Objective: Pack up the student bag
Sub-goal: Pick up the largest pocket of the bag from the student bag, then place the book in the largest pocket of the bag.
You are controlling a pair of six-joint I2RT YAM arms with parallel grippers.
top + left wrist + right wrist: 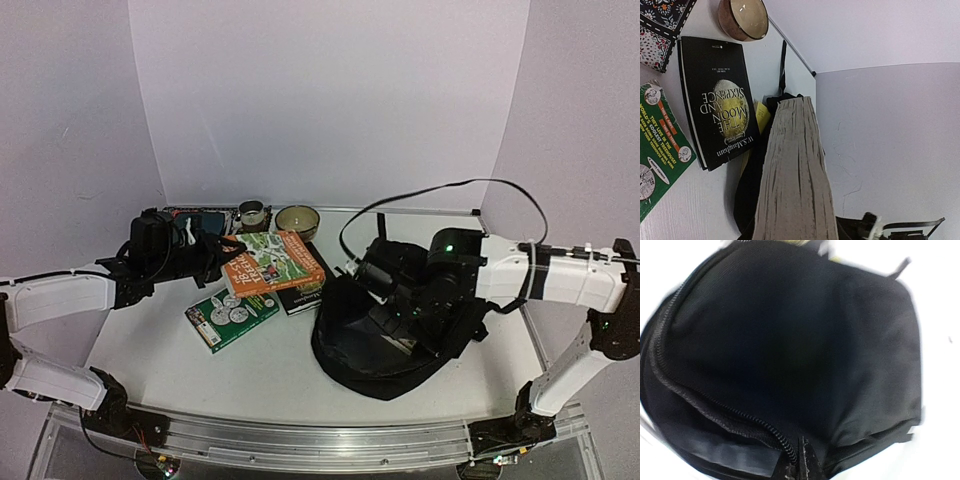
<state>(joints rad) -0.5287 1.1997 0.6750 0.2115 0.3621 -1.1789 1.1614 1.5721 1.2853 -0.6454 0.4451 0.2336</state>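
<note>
Packing looks barely started: the student bag lies open at the near right of the counter, with a book partly visible inside. My right claw is clenched at its zip. My left claw grips the orange book, raised. The green book and black book wait. One bowl.
</note>
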